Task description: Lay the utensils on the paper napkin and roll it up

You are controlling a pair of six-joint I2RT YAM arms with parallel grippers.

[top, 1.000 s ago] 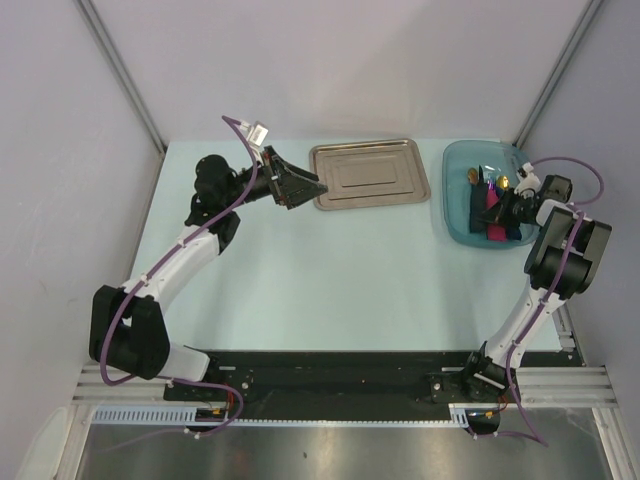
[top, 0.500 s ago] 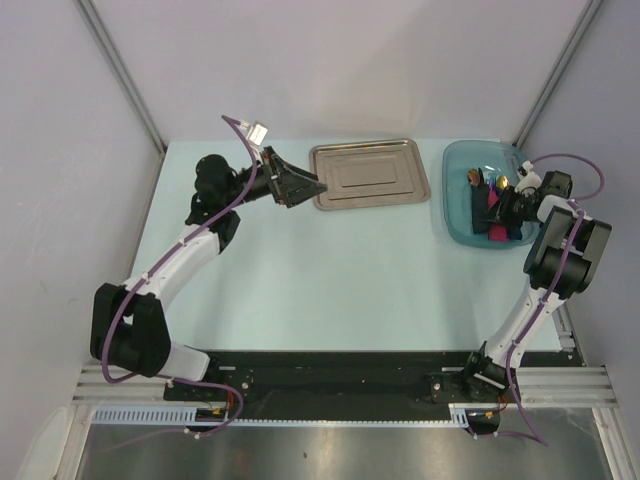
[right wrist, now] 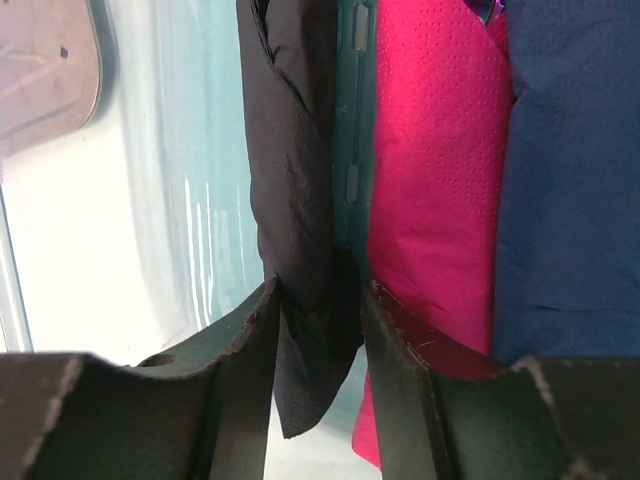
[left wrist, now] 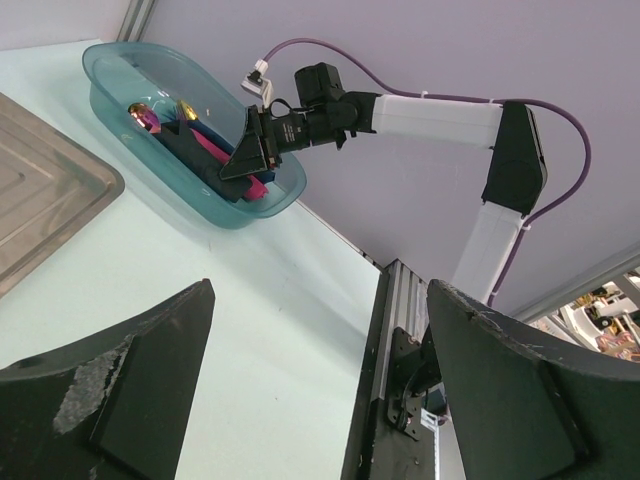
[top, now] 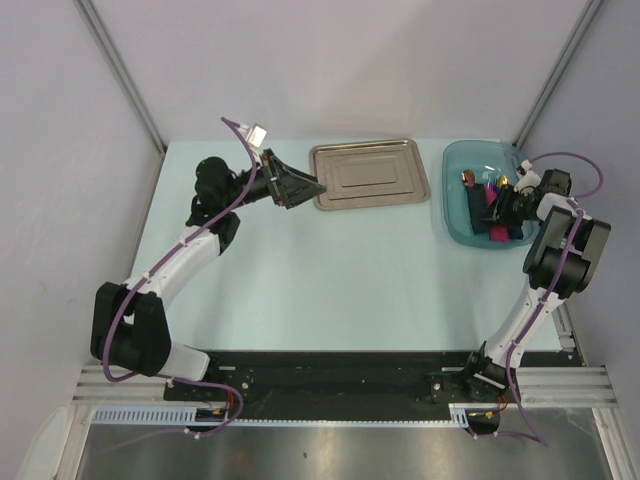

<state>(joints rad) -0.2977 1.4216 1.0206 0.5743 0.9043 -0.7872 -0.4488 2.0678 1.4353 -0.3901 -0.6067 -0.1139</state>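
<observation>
My right gripper [top: 503,207] is inside the teal bin [top: 452,218]. Its fingers [right wrist: 318,285] are opening around a bunched black paper napkin [right wrist: 295,150], which runs away from them along the bin floor. A pink roll [right wrist: 430,150] and a dark blue roll [right wrist: 570,150] lie right beside it. Shiny orange and purple utensil tips [top: 466,178] show at the bin's far end, also in the left wrist view [left wrist: 143,117]. I cannot tell which are loose utensils. My left gripper [top: 318,186] is open and empty, held above the table at the steel tray's left edge.
The steel tray [top: 370,175] lies empty at the back centre; its corner shows in the left wrist view [left wrist: 40,190]. The teal bin [left wrist: 150,175] stands at the back right. Grey walls close the table on three sides.
My right gripper has shifted slightly toward the bin's far end, and the black napkin and the shiny tips have moved a little with it. The left arm has barely moved.
</observation>
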